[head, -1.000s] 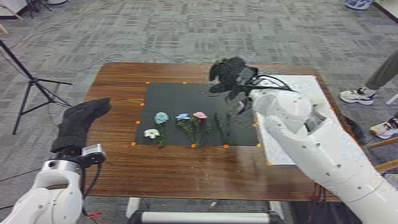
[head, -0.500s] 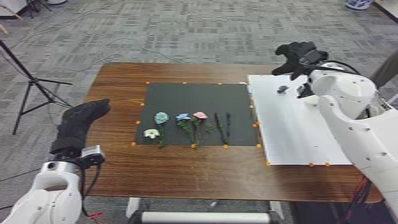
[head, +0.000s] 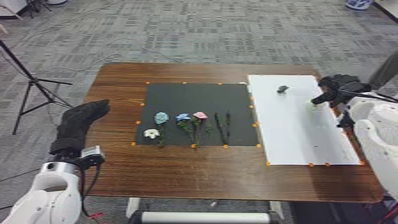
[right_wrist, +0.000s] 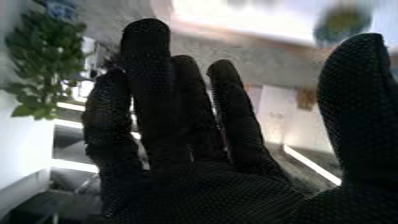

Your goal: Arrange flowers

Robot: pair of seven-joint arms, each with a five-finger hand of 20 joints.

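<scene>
Grey carpet [head: 222, 40] surrounds your brown wooden table [head: 115, 172], where a dark mat [head: 182, 93] and, on its right, a white board [head: 302, 145] lie side by side, with small orange markers [head: 194, 146] along their edges, probably so that each place stays easy to find again. Your flowers are on the near part of the mat: a white flower [head: 151, 133] by the left corner, then a blue-green flower [head: 161, 117], a blue flower [head: 183, 117] and a pink flower [head: 200, 115], and beside them two dark stems [head: 221, 131]. They are laid apart with the heads mostly to the far side, I think so that you can pick each by its stem. On the board is a small dark piece [head: 282, 89], and a pale thing [head: 314, 104] is just beside your right hand [head: 341, 88]; what they are, I cannot tell. This hand is over the board's far right part, wide open, thumb well apart from the straight fingers, and it holds nothing. Your left hand [head: 78, 121] rests left of the mat, fingers extended and without load, probably to leave free way for the other arm.
</scene>
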